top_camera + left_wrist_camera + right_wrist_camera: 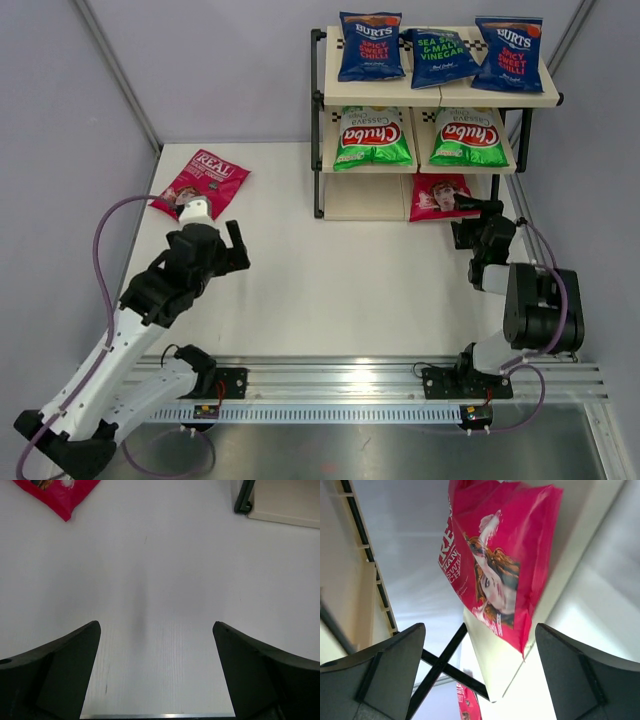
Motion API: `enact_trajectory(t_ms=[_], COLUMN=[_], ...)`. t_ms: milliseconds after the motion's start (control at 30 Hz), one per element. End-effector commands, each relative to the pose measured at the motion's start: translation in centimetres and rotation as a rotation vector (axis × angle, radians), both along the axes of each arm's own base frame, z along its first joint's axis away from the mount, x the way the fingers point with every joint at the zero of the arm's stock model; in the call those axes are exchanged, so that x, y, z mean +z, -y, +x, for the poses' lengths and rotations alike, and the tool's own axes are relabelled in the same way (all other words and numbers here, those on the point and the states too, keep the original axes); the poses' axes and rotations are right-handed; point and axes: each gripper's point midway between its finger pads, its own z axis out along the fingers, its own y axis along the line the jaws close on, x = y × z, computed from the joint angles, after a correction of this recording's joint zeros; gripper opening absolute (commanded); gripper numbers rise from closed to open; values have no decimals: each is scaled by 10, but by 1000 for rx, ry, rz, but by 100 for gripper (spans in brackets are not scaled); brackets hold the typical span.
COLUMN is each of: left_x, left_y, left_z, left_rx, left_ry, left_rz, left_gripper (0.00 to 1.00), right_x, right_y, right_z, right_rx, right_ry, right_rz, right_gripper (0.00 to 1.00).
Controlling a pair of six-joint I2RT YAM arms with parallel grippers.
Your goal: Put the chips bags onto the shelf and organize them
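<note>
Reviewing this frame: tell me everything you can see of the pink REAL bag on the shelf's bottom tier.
The pink REAL bag is glossy pink-red film with white lettering and a printed face of a woman with reddish hair. It looks sealed and slightly puffed. It lies flat on the right half of the bottom board of the shelf, and the tier above hides its far end in the top view. Only the board touches it. The right gripper sits just in front, jaws wide open and clear of it.

The worktop [320,270] bears the shelf [318,120] and a loose pink bag [203,182] far left. The shelf holds three blue bags [370,46] on top, two green bags [372,138] below, and a second pink bag [438,196] lowest.
</note>
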Motion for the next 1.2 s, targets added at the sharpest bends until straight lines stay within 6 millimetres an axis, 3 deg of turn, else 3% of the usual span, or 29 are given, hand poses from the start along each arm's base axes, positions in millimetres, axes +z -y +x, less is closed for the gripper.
enact_trajectory(t_ms=[0,33,100,133,167,200,367,467,500,533,567,600,633,667,733,767,800,833,867,900,967,1000,1033,1067,1100,1167], left_x=[35,43,42,53,55,53,64,50,60,42,38,43,23,20,14,-3,4,-1,-27,-36,-34,-57,-40,-40,-66,-49], left_y=[8,8,-3,-6,-16,-21,-48,-68,-69,-73,-92,-97,-104,-121,-131,-143,-143,-151,-161,-165,-187,-184,-190,-197,-192,-197], left_z=[30,39,56,66,75,85,138,174,185,201,208,218,228,233,246,254,261,263,267,261,268,265,275,277,273,289], left_rx=[-25,-26,17,24,56,80,121,125,101,91,125,113,122,149,113,102,52,11,-9,-27,-42,-89,-98,-107,-146,-174], left_ry=[46,68,49,81,88,82,172,145,160,113,102,113,69,71,91,57,59,30,-48,-118,-147,-224,-195,-202,-292,-270], left_rz=[-150,-176,-204,-211,-209,-202,-118,-78,-75,-44,-32,-36,-40,-47,-35,-21,-8,52,79,96,137,93,90,79,24,46], left_gripper=[99,99,99,99,99,99,99,99,99,99,99,99,99,99,99,99,99,99,99,99,99,99,99,99,99,99], right_x=[6,8,19,18,37,43,94,107,107,111,113,116,120,125,129,128,127,124,125,126,126,126,125,125,124,123], right_y=[3,2,-2,-9,-13,-18,-66,-84,-85,-94,-98,-103,-113,-117,-126,-127,-128,-129,-131,-133,-138,-139,-140,-144,-145,-151], right_z=[-26,-31,-45,-53,-58,-63,-97,-117,-121,-130,-134,-138,-146,-151,-160,-162,-163,-164,-166,-169,-174,-175,-177,-179,-180,-185], right_rx=[19,37,62,116,143,178,488,605,617,658,682,703,752,777,844,865,880,889,901,908,918,921,924,938,945,966], right_ry=[-67,-73,-91,-115,-71,-64,58,127,119,153,185,218,282,325,371,373,375,348,361,372,406,412,416,421,423,427], right_rz=[-25,-60,-92,-127,-160,-181,-302,-338,-344,-333,-326,-317,-297,-299,-303,-311,-335,-316,-315,-299,-307,-312,-317,-320,-326,-324], right_gripper=[99,99,99,99,99,100,99,99,99,99,99,100,99,99,99,99,99,99,99,99,99,99,99,99,99,100])
